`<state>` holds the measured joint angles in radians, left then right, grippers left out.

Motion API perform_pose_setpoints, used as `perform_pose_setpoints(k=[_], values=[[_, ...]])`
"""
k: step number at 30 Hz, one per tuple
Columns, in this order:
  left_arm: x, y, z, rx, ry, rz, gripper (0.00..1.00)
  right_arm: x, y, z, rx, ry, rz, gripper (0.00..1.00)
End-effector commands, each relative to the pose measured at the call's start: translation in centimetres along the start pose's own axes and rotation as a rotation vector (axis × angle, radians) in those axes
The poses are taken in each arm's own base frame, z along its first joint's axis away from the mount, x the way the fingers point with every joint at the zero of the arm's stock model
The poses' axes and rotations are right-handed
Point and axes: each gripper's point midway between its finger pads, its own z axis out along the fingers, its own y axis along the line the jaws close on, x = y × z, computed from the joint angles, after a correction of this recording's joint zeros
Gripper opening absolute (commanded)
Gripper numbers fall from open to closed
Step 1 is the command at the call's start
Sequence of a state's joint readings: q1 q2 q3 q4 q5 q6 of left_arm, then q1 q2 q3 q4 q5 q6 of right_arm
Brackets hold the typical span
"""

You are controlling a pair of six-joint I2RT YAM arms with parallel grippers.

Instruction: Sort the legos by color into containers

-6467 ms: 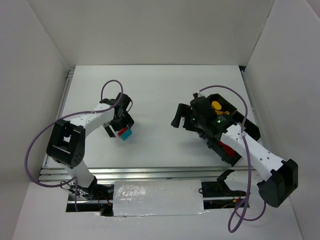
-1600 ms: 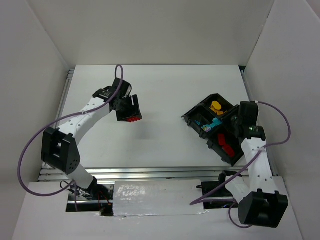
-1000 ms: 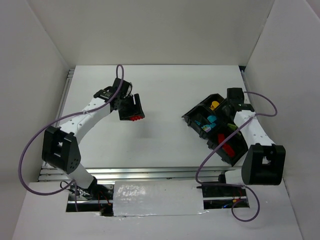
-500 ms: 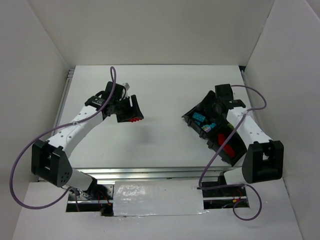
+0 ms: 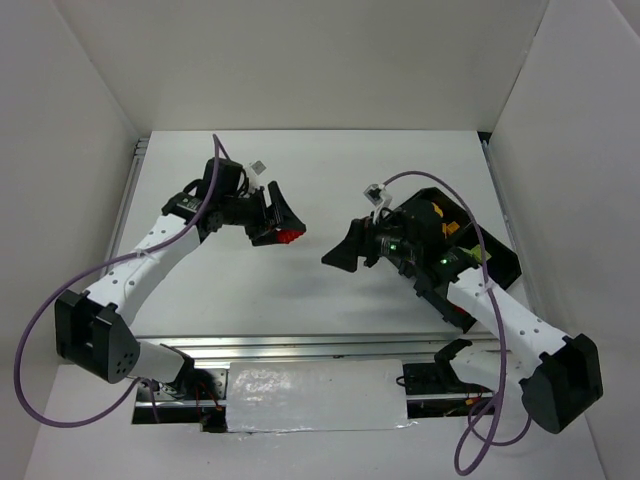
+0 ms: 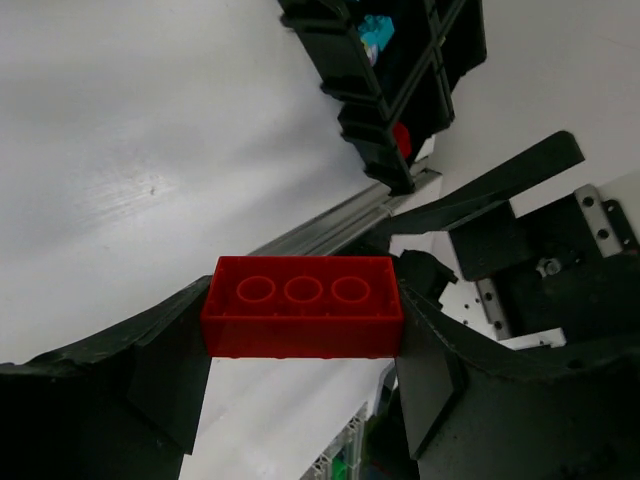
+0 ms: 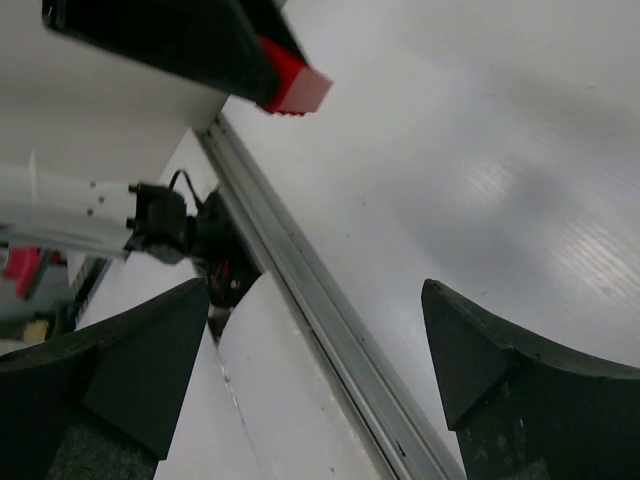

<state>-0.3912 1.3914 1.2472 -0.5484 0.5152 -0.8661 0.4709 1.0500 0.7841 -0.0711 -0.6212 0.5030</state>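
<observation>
My left gripper is shut on a red lego, holding it above the table left of centre. In the left wrist view the brick is clamped by its two short ends between the fingers, hollow underside showing. The right gripper points left toward it, open and empty, just left of the black tray of containers. Yellow legos lie in the tray's far compartment. The left wrist view shows a cyan lego and a red one in the tray. In the right wrist view the held brick is at the top.
White walls close in the table on three sides. A metal rail runs along the near edge. The right arm lies across part of the tray, hiding some compartments.
The right gripper has swung from over the tray leftward toward the table's middle. The left arm has carried the red lego a little to the right.
</observation>
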Motion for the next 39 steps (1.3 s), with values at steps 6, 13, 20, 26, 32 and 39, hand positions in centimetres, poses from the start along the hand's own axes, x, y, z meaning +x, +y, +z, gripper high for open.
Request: perform_pose_setpoints(k=[6, 13, 20, 26, 32, 39], values=[[1.8, -4.5, -2.5, 0.143, 0.084, -0.235, 0.00, -1.9, 6.3, 1.1, -0.111, -0.172, -0.288, 0.94], [3.4, -7.5, -3.6, 0.293, 0.160, -0.326, 0.00, -4.3, 6.6, 2.7, -0.093, -0.216, -0.326, 0.90], [4.3, -8.9, -4.2, 0.353, 0.211, -0.374, 0.00, -5.7, 9.5, 3.3, -0.215, -0.228, -0.317, 0.86], [4.7, -9.4, -4.4, 0.393, 0.226, -0.389, 0.00, -6.1, 12.8, 3.0, -0.380, -0.216, -0.291, 0.54], [4.7, -9.3, -4.1, 0.396, 0.233, -0.388, 0.11, -5.6, 13.4, 3.3, -0.438, -0.192, -0.239, 0.00], [2.2, -10.0, -3.9, 0.388, 0.152, -0.326, 0.99, -3.2, 10.1, 4.0, -0.325, -0.154, -0.159, 0.00]])
